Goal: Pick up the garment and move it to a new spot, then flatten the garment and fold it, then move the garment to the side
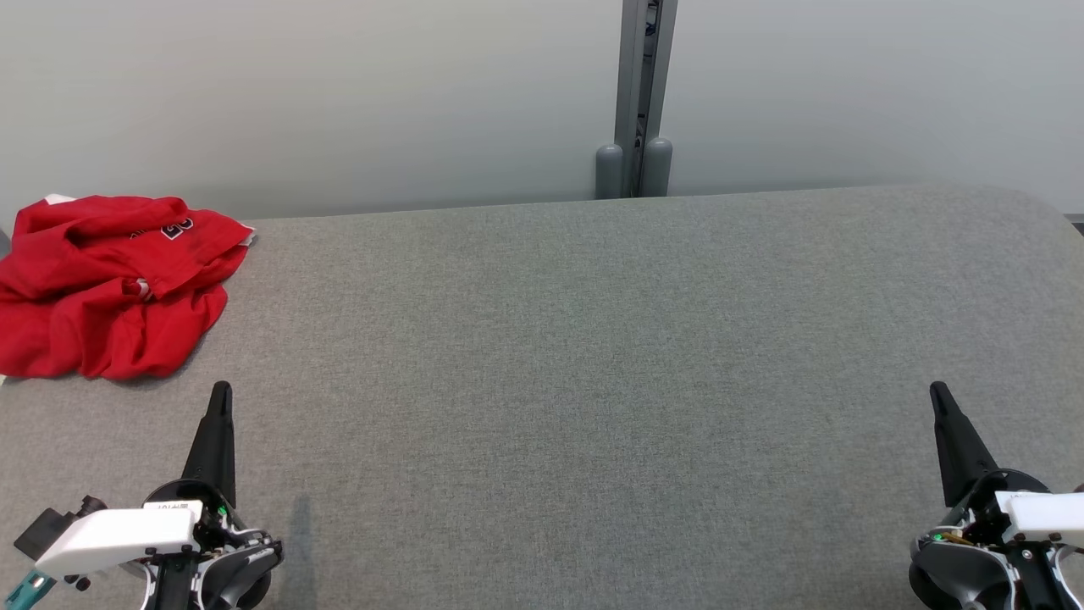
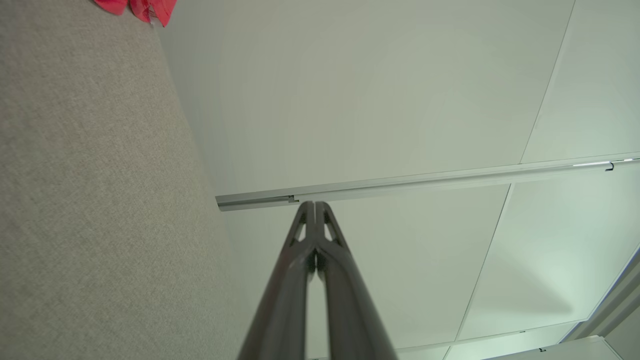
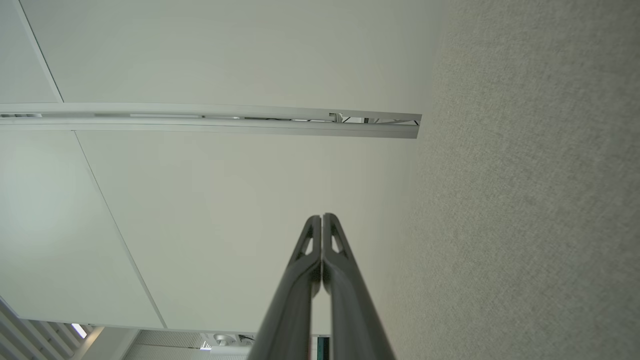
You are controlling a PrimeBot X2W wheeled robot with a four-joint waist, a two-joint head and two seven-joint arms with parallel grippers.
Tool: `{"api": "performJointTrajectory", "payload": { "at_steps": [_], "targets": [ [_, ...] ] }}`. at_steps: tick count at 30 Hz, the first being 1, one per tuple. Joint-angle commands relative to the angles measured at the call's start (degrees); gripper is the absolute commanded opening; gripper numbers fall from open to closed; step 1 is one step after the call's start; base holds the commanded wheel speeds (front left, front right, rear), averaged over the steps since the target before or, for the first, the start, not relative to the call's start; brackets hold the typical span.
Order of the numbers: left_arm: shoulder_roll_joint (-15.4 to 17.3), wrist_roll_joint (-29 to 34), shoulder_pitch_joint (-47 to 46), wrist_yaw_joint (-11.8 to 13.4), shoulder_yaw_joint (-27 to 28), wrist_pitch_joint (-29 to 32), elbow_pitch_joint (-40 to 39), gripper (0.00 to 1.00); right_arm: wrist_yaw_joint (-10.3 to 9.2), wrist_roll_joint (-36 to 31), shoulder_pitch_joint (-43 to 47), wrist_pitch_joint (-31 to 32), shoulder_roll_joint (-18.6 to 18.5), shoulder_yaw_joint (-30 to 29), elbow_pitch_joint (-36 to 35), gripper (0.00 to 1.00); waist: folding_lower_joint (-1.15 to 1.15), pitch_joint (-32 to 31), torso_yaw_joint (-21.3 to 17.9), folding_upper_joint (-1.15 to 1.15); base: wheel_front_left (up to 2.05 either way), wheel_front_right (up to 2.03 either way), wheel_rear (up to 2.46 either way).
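A crumpled red garment (image 1: 106,284) with white and black lettering lies bunched at the far left of the grey fabric table (image 1: 593,356); a red scrap of the garment (image 2: 137,7) peeks in at the top of the left wrist view. My left gripper (image 1: 220,391) stands at the lower left, shut and empty, its tip a short way in front of the garment and apart from it. My right gripper (image 1: 938,391) stands at the lower right, shut and empty, far from the garment. In the wrist views the left gripper (image 2: 314,204) and the right gripper (image 3: 322,217) each show fingers pressed together.
A pale wall runs behind the table, with a grey vertical post (image 1: 642,102) rising behind the table's far edge. The table's right far corner (image 1: 1037,207) is rounded. Wide bare grey cloth stretches between the two grippers.
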Motion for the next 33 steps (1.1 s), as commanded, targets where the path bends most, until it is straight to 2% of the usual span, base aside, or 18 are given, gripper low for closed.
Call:
{"api": "performJointTrajectory", "payload": {
  "at_steps": [1, 20, 21, 33],
  "targets": [
    [0.17, 0.11, -0.95, -0.28, 0.12, 0.11, -0.16, 0.0, 0.03, -0.18, -0.54, 0.11, -0.34, -0.01, -0.13, 0.0, 0.0, 0.0, 0.0, 0.0, 0.0, 0.0, 0.0],
    [0.17, 0.11, -0.95, -0.28, 0.12, 0.11, -0.16, 0.0, 0.03, -0.18, -0.54, 0.11, -0.34, -0.01, -0.13, 0.0, 0.0, 0.0, 0.0, 0.0, 0.0, 0.0, 0.0],
    [0.0, 0.02, 0.01, -0.01, -0.02, -0.03, 0.0, 1.0, 0.0, -0.02, 0.0, -0.03, 0.0, 0.03, 0.0, 1.0, 0.0, 0.0, 0.0, 0.0, 0.0, 0.0, 0.0],
    [-0.4, 1.51, 2.09, 0.1, -2.11, -2.49, 0.58, 1.0, -0.05, -1.17, 1.5, -2.49, 0.52, 2.11, 1.12, 1.0, 0.0, 0.0, 0.0, 0.0, 0.0, 0.0, 0.0]
  ]
}}
